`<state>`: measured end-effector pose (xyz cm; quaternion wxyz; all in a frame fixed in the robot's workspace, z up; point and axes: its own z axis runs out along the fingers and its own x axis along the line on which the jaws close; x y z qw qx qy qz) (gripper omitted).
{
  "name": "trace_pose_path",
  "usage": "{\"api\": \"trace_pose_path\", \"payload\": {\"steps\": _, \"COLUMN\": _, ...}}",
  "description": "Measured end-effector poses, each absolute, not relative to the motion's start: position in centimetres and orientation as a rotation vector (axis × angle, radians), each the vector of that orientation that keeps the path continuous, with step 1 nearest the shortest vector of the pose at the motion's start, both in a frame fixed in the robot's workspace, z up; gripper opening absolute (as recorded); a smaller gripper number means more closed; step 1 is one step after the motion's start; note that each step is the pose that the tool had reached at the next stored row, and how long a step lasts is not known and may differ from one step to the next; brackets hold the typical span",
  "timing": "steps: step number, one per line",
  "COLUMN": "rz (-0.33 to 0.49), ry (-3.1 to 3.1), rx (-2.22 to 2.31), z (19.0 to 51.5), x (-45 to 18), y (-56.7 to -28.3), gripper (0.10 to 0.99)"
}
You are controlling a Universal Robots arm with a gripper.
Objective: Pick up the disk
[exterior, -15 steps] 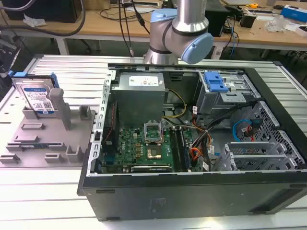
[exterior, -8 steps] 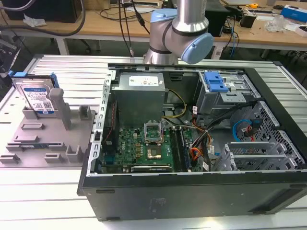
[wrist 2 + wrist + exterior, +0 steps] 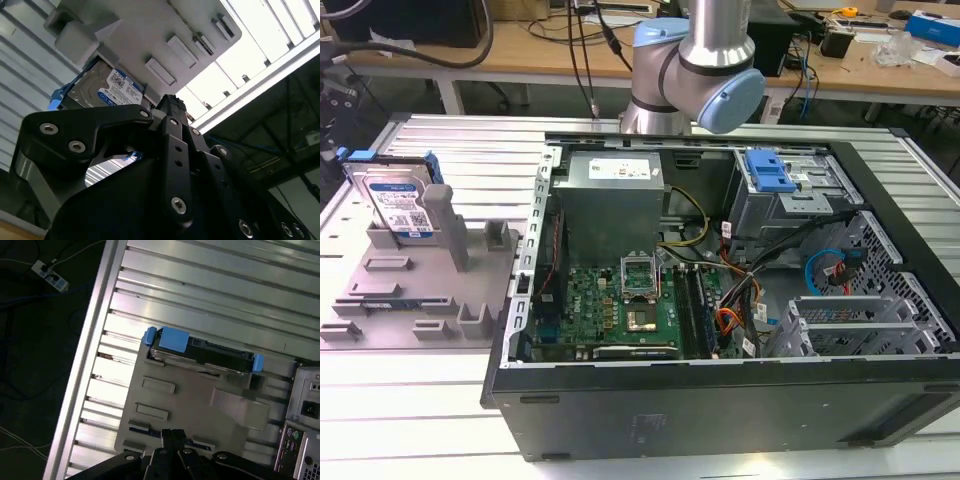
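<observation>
One step in hand: approach, no grasp yet.

Exterior view: disk (image 3: 400, 205) stood on edge in the grey holder tray (image 3: 420, 300) on the bench (image 3: 470, 140).

Second wrist view: end effector (image 3: 172, 102) hung well apart from the disk, which sat beyond its tips.

First wrist view: fingers (image 3: 166, 437) looked together, clamped on nothing.

My read: a grasp would call for spreading them and lining up across the disk's top edge.

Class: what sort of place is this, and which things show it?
Probably a robotics lab or workshop: a robot arm by an opened computer case, a disk in a grey holder tray, cluttered benches behind.
</observation>
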<state>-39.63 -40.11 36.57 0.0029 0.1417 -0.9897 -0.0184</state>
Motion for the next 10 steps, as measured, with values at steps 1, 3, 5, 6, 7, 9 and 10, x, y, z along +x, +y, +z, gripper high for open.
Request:
{"api": "trace_pose_path", "payload": {"steps": 1, "rz": -0.058, "ry": -3.096, "rx": 0.492, "z": 36.54, "x": -39.63, "y": -40.11, "gripper": 0.106}}
{"api": "trace_pose_path", "payload": {"steps": 3, "rz": -0.057, "ry": -3.084, "rx": 0.557, "z": 36.5, "x": -39.63, "y": -40.11, "gripper": 0.106}}
{"api": "trace_pose_path", "payload": {"steps": 5, "rz": -0.057, "ry": -3.072, "rx": 0.616, "z": 36.45, "x": -39.63, "y": -40.11, "gripper": 0.106}}
{"api": "trace_pose_path", "payload": {"steps": 6, "rz": -0.057, "ry": -3.06, "rx": 0.67, "z": 36.41, "x": -39.63, "y": -40.11, "gripper": 0.106}}
{"api": "trace_pose_path", "payload": {"steps": 7, "rz": -0.057, "ry": -3.049, "rx": 0.717, "z": 36.38, "x": -39.63, "y": -40.11, "gripper": 0.106}}
{"api": "trace_pose_path", "payload": {"steps": 9, "rz": -0.056, "ry": -3.014, "rx": 0.846, "z": 36.33, "x": -39.64, "y": -40.11, "gripper": 0.106}}
{"api": "trace_pose_path", "payload": {"steps": 10, "rz": -0.056, "ry": -2.995, "rx": 0.909, "z": 36.31, "x": -39.63, "y": -40.12, "gripper": 0.106}}
